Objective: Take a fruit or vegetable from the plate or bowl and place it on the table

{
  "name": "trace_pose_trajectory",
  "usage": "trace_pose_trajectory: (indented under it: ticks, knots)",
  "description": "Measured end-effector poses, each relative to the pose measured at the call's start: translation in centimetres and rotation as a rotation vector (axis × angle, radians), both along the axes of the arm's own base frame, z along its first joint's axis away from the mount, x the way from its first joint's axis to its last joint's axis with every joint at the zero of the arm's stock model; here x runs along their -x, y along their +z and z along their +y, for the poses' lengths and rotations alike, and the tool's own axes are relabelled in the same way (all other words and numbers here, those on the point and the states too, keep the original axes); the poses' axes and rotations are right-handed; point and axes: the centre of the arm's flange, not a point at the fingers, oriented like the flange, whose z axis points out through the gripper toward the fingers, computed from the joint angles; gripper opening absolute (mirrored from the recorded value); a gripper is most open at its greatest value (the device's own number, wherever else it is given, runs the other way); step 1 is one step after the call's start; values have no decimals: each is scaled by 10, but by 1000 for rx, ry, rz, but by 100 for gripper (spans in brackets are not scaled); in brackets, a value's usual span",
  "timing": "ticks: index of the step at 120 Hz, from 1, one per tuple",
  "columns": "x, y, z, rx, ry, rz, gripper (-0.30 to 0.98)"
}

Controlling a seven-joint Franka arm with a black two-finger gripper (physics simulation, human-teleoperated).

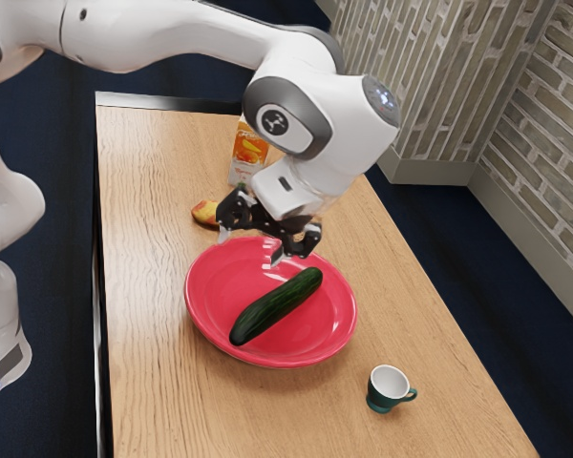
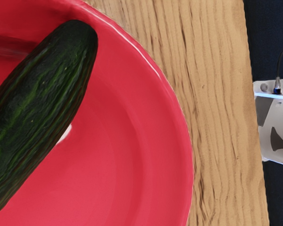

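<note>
Wood grain runs along the desk [image 1: 153, 305], where the cucumber [image 1: 276, 305] lies inside the red bowl [image 1: 222, 286]; lifting it and setting it down beside the bowl both remain (the whole job, I'd judge). Near the bowl's rim, the jaws stand well apart, clamped on nothing.

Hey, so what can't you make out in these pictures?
- Fruit, exterior view: one end is hidden behind the gripper.
- Carton, exterior view: partly hidden behind the arm; its small print is too small to read.
- Cucumber, wrist view: one end is cut off by the picture's edge.
- Bowl, wrist view: cut off by the edges.
</note>
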Motion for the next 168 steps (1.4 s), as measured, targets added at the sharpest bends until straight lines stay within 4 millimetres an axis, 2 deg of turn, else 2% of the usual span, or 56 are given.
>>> trace_pose_trajectory:
  ticks: [11,18,24,32,39,45,52,67,77,89,102,118,130,168]
  knots:
    - [14,-4,-30,41,-154,39,69]
    - [10,-17,-38,68,-203,80,69]
    - [-4,-22,-27,100,-202,87,69]
    - [-29,-23,7,136,-170,59,69]
    - [-48,-15,38,164,-143,20,69]
    - [-57,-9,53,183,-142,-6,69]
    - [-60,-1,53,204,-176,-35,69]
    - [-46,27,30,251,-302,-103,69]
    - [-45,31,44,272,-317,-120,69]
    - [-41,20,61,288,-329,-116,69]
    - [-34,8,65,302,-362,-111,69]
    - [-27,-5,54,317,-417,-105,69]
    - [-24,-22,47,320,-444,-90,69]
    - [-28,-51,42,323,-475,-83,69]
